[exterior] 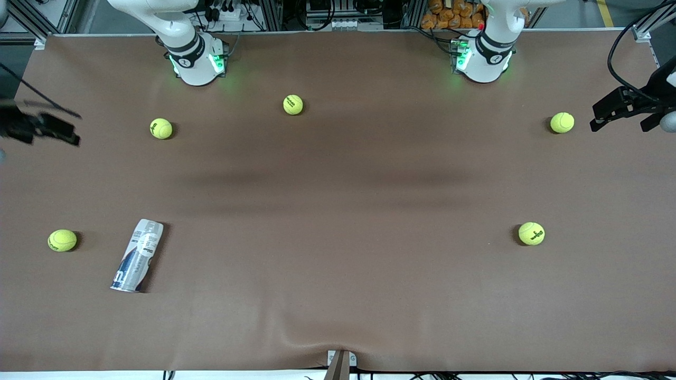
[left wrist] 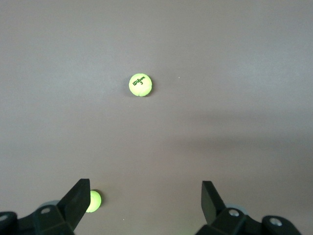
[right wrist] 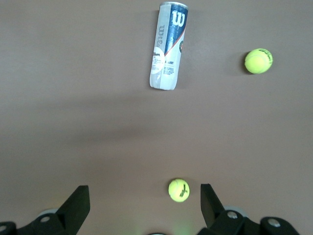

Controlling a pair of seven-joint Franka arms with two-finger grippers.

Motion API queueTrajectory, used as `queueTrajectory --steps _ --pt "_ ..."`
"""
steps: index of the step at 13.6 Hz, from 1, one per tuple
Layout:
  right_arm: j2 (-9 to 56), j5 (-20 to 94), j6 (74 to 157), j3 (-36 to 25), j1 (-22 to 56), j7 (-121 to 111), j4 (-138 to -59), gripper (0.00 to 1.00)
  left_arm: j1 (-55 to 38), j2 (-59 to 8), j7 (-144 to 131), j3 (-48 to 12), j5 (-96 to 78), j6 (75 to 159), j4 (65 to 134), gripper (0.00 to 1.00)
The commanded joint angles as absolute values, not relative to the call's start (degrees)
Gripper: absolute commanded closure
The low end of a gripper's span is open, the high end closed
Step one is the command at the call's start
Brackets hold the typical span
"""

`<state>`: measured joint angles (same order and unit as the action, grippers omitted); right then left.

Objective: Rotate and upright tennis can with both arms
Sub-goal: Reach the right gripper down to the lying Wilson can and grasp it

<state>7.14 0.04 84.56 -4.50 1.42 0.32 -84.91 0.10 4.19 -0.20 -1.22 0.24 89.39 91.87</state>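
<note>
Front view shows the tennis can (exterior: 137,256) lying on its side on the brown table (exterior: 338,295), toward the right arm's end and near the camera, its silver rim pointing at the camera. A tennis ball (exterior: 62,240) rests beside it, closer to the table's end.

The right gripper (exterior: 39,129) hangs in the air over the right arm's end of the table, fingers spread and holding nothing. From its wrist view, the can (right wrist: 168,45) lies well ahead of the spread fingers (right wrist: 74,205), apart from them, with one ball (right wrist: 179,190) almost between the fingertips below and another (right wrist: 258,60) beside the can.

The left gripper (exterior: 626,111) hovers over the left arm's end of the table, released and empty, just beside a ball (exterior: 562,122). Its wrist view shows one ball (left wrist: 140,84) ahead of the open fingers (left wrist: 77,203) and another (left wrist: 93,201) close by one fingertip. Further balls lie near the right arm's base (exterior: 161,128), between the bases (exterior: 293,104), and nearer the camera (exterior: 531,233).
</note>
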Motion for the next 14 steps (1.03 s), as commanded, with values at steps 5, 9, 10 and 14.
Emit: queueTrajectory --steps 5,9,10,14 --pt "30.11 -0.7 99.9 -4.66 1.58 0.62 -83.06 0.0 0.44 3.78 -0.44 -1.41 0.26 88.51 90.79 0.0" --pt "38.21 -0.44 111.5 -4.75 -0.35 -1.74 -82.44 0.0 0.44 3.78 -0.44 -1.41 0.35 88.51 90.79 0.0" --pt "39.45 -0.27 115.1 -4.75 -0.7 -4.11 -82.7 0.0 0.44 3.78 -0.44 -1.41 0.26 88.51 90.79 0.0" --pt "43.32 6.38 119.08 -4.66 -1.93 -6.15 -82.79 0.0 0.44 3.78 -0.44 -1.41 0.26 88.51 90.79 0.0"
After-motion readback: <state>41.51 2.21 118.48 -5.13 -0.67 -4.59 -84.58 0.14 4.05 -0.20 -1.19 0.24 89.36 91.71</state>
